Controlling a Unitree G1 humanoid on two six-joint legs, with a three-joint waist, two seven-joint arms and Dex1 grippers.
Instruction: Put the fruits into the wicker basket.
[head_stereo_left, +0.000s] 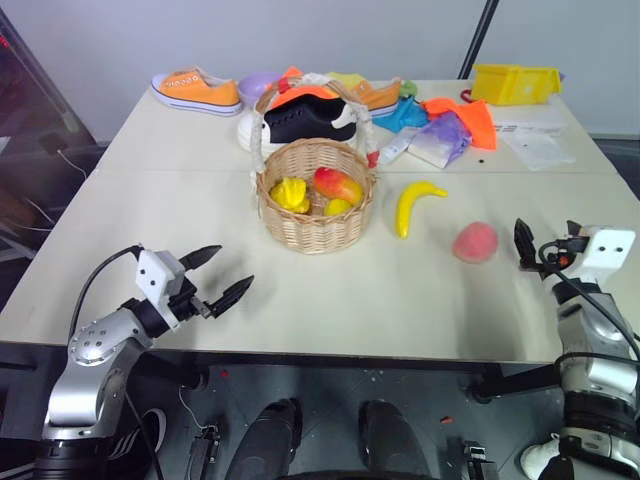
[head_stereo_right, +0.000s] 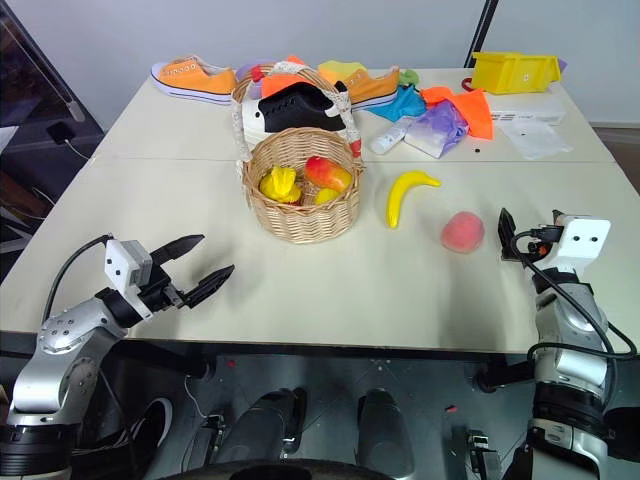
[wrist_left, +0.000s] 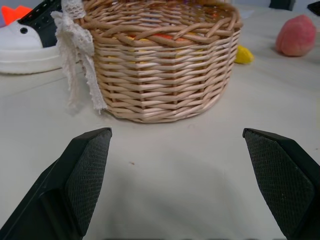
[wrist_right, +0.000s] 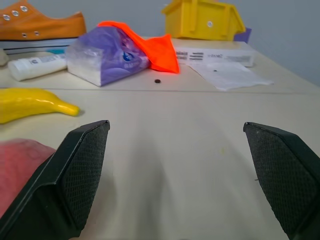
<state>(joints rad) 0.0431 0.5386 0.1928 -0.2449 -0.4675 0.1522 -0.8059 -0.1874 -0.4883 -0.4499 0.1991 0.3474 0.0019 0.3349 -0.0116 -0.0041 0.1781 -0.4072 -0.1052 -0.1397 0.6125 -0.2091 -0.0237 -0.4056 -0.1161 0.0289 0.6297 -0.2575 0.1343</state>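
Observation:
The wicker basket (head_stereo_left: 316, 228) stands mid-table with its cloth-wrapped handle arched above it. It holds a red-yellow mango (head_stereo_left: 336, 184) and small lumpy yellow fruits (head_stereo_left: 290, 193). A yellow banana (head_stereo_left: 417, 203) lies on the table just right of the basket. Further right rests the pink-red peach (head_stereo_left: 476, 242). My right gripper (head_stereo_left: 548, 240) is open, level with and just right of the peach, nothing between its fingers. My left gripper (head_stereo_left: 222, 275) is open and empty near the table's front-left edge, pointing at the basket (wrist_left: 165, 65).
At the back of the table lie an orange shoe (head_stereo_left: 196, 90), a black-and-white shoe (head_stereo_left: 300, 120), a purple bowl (head_stereo_left: 258, 84), bright cloths (head_stereo_left: 465, 115), a purple packet (wrist_right: 107, 55), a yellow bin (head_stereo_left: 515, 83) and papers (head_stereo_left: 540, 148).

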